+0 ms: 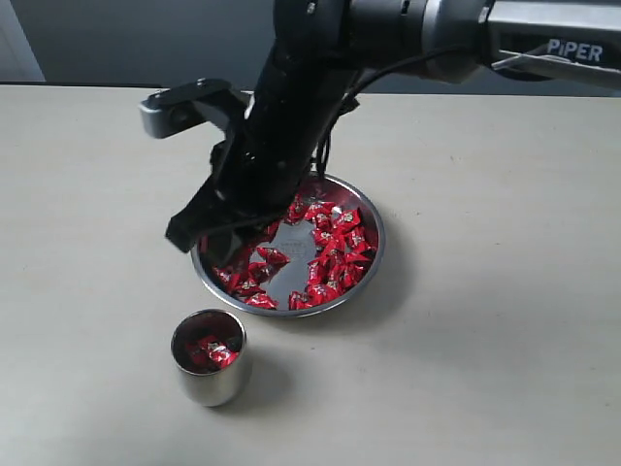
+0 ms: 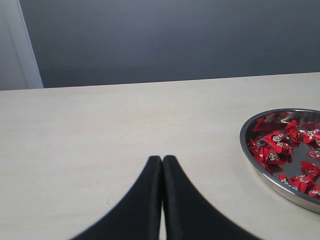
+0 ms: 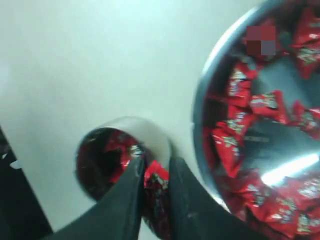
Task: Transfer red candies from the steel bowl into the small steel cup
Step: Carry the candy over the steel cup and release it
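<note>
Pale beige desk (image 1: 485,369), grey wall (image 2: 165,40) behind it. Right fingers (image 3: 135,177) are pinched on one red candy (image 3: 159,184), its wrapper showing between the tips. Closest thing to them is the small steel cup (image 1: 218,388), lower left of the frame, with a few red candies (image 1: 212,351) in it. Steel bowl (image 1: 376,243) sits mid-frame, up and right of the cup and not touching it, with loads more candies in it, mostly on its right half. Left fingers (image 2: 155,175) are squeezed together on nothing, well above the desk with the bowl off to one side.
</note>
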Robot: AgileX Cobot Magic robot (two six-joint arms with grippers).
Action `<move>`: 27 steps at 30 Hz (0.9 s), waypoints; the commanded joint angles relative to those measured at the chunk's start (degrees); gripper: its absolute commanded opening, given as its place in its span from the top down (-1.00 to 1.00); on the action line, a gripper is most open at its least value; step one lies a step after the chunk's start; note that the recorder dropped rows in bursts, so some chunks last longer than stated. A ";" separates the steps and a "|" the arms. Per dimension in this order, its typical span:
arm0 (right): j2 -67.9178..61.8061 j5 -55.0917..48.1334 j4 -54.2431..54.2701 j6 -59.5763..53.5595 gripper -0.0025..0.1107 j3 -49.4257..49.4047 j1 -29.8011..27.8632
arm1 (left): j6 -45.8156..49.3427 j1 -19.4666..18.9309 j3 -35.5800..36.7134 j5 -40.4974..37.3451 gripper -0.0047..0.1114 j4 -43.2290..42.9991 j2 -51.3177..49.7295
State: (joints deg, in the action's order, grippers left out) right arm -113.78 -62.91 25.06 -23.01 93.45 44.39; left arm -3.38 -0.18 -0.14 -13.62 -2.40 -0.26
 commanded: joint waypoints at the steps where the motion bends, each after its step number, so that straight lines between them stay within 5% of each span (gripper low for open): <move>1: 0.95 -1.15 0.44 -1.88 0.97 -0.08 3.74 | -0.13 -0.25 0.14 0.33 0.91 -0.04 0.26; 8: 0.22 -2.80 -0.73 -2.90 0.96 -0.08 6.41 | -0.13 -0.25 0.14 0.33 0.91 -0.04 0.26; 16: -0.95 -4.73 -0.76 -3.04 0.19 -0.08 6.41 | -0.13 -0.25 0.14 0.33 0.91 -0.04 0.26; 23: -1.04 -4.25 -2.28 -3.04 0.22 -0.08 6.41 | -0.13 -0.25 0.14 0.33 0.91 -0.04 0.26; 27: -1.31 1.14 -12.05 4.23 0.22 -0.08 5.58 | -0.13 -0.25 0.14 0.33 0.91 -0.04 0.26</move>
State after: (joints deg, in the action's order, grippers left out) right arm -115.03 -65.58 19.57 -23.33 93.45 50.77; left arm -3.38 -0.18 -0.14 -13.62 -2.40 -0.26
